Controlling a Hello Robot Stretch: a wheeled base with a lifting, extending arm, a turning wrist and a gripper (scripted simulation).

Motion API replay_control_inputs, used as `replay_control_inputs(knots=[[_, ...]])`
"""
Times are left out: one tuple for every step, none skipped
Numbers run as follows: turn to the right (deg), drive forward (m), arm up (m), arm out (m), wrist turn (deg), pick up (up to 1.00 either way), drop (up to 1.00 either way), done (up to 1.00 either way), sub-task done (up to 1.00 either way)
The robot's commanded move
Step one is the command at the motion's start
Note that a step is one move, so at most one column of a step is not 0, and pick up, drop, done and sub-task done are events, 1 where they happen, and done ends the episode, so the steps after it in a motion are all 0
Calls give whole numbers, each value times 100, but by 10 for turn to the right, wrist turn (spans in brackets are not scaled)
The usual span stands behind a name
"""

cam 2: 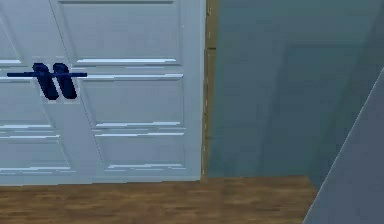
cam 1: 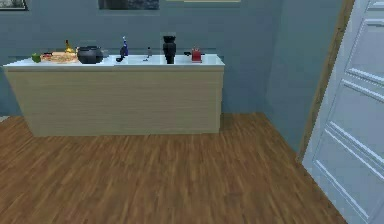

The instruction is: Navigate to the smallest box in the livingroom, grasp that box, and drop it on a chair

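In the forward view, a pale-fronted counter (cam 1: 120, 100) stood against the blue-grey wall (cam 1: 250, 40). On its white top stood a dark round pot (cam 1: 89, 54), a blue bottle (cam 1: 123, 48) and a dark vase (cam 1: 169, 48). Near its right end was a small red boxlike thing (cam 1: 196, 55). A white door (cam 1: 355, 110) rose at the right.

In the arm side view, white panelled doors (cam 2: 120, 110) bore dark blue handles (cam 2: 55, 80) above the wooden floor (cam 2: 200, 205). The state of the jaws could not be told.

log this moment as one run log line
ahead: counter with dark vase, red item | side: white door, blue handle | underfoot: wood floor
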Motion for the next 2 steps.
replay_control_inputs(knots=[[0,25,0,0,0,0,0,0,0],[-450,0,0,0,0,0,0,0,0]])
